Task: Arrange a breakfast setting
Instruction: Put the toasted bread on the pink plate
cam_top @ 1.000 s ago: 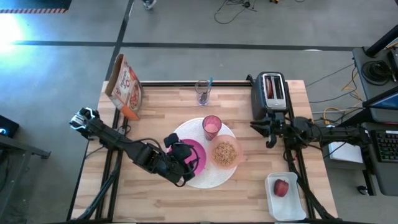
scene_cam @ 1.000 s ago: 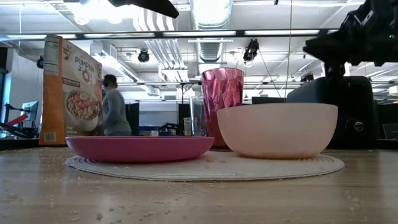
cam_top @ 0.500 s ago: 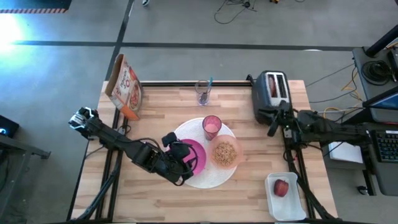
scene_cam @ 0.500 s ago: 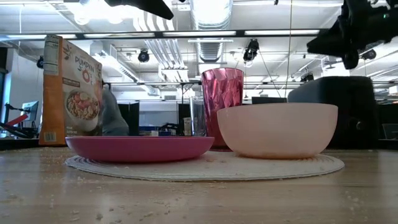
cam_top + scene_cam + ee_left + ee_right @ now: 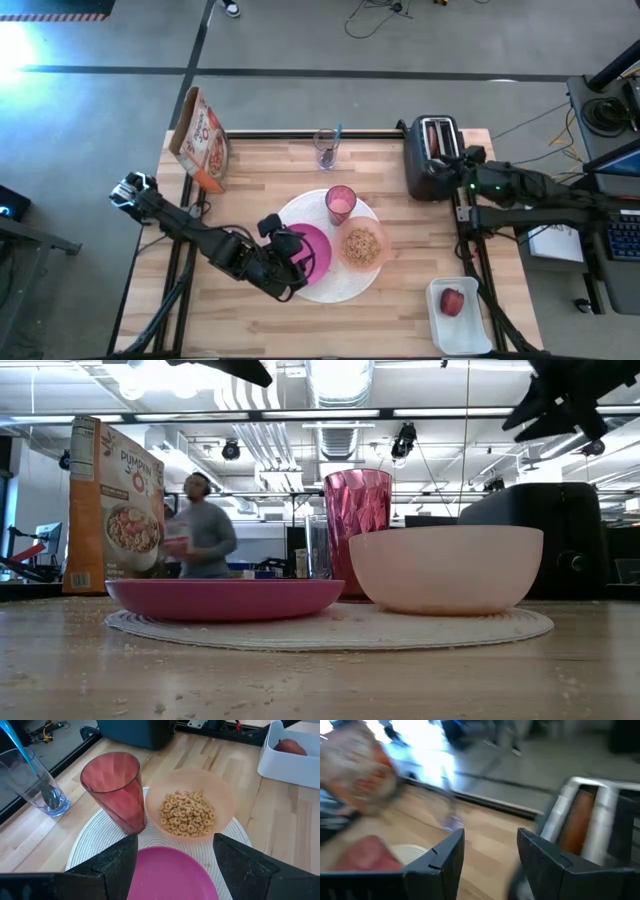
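Note:
A magenta plate [image 5: 318, 250], a peach bowl of brown cereal [image 5: 362, 246] and a pink tumbler [image 5: 340, 203] stand on the large white placemat [image 5: 335, 288] at mid-table. My left gripper [image 5: 285, 240] hovers open above the magenta plate's [image 5: 172, 877] left part, clear of it. A teal-handled spoon [image 5: 336, 134] stands in a clear glass [image 5: 326, 150] at the far edge. A brown bagel [image 5: 580, 820] sits in the black toaster [image 5: 432, 158]. My right gripper [image 5: 465, 160] hangs open in the air at the toaster's right side. The red fruit [image 5: 452, 301] lies in a white tray.
A cereal box [image 5: 200, 140] stands at the far left corner. The white tray [image 5: 460, 318] sits at the near right corner. Crumbs dot the wooden table [image 5: 300, 680]. A person [image 5: 200, 535] moves in the room beyond. Bare wood lies near-left of the placemat.
My right gripper has risen from the toaster's near end and gone toward the table's far right, tipping from pointing down to nearly level. My left gripper has kept still over the magenta plate.

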`<state>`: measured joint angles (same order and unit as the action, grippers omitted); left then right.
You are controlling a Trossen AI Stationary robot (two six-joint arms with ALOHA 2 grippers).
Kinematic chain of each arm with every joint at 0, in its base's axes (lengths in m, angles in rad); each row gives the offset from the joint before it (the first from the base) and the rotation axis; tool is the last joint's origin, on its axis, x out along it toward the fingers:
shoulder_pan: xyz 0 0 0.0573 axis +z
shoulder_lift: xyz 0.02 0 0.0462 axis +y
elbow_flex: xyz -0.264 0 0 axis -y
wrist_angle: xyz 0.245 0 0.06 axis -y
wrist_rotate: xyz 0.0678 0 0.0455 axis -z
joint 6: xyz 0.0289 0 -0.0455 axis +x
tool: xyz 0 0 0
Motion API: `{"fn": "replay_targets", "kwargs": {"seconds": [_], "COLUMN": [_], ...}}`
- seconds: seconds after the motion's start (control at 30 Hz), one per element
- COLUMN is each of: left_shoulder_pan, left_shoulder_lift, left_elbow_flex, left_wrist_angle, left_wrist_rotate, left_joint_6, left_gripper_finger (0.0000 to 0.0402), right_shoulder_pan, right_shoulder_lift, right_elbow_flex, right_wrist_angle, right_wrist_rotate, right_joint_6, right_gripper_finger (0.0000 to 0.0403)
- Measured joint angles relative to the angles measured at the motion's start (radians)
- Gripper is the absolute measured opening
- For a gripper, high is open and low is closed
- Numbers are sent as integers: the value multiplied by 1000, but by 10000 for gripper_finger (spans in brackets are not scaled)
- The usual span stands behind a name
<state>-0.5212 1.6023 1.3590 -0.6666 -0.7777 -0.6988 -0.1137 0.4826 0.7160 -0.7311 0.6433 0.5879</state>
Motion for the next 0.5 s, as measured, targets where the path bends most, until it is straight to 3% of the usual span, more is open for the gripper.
{"fn": "replay_targets", "kwargs": {"seconds": [0.27,0.5], "left_shoulder_pan": [-16,-69], "left_shoulder_lift": [-1,-7], "left_elbow_flex": [0,0], "left_wrist_angle": [-15,-106], "left_wrist_rotate": [-2,-35], "left_joint_6": [7,-99], "left_gripper_finger": [242,242], "right_shoulder_pan": [-93,-188], "right_shoulder_lift": [237,413], "right_elbow_flex": [179,312], "right_wrist_angle": [-211,-344], "right_wrist_rotate": [9,-21], "right_joint_6": [66,27], "right_gripper_finger": [176,176]}}
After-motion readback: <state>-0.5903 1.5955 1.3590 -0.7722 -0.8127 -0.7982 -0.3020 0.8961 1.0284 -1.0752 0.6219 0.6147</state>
